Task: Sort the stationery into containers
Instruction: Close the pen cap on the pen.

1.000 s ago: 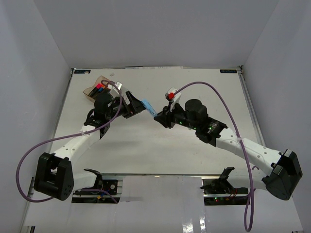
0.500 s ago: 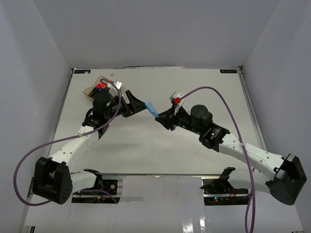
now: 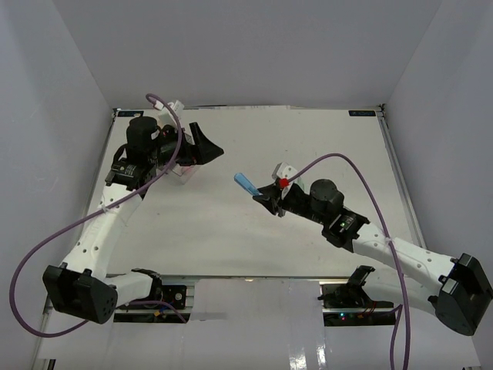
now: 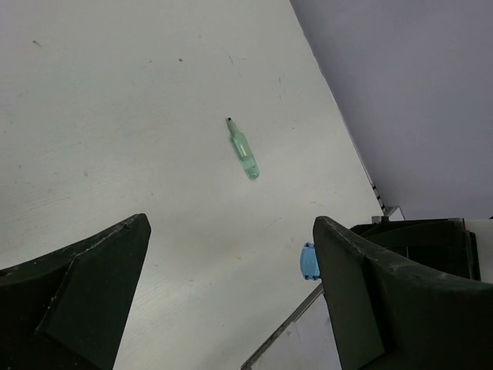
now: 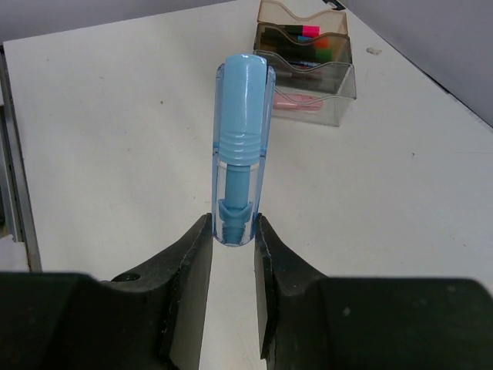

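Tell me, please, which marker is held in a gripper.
The pastel blue marker, clamped by the right gripper; the mint marker lies loose on the table, others sit in the organiser tray.

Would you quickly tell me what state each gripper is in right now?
Left gripper: open, empty.
Right gripper: closed on the pastel blue marker.

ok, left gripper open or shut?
Open. Left wrist view: the left gripper has its fingers wide apart, nothing held; the mint marker lies on the table beyond.

White table (image 3: 231,231), plain grey walls (image 3: 254,54).
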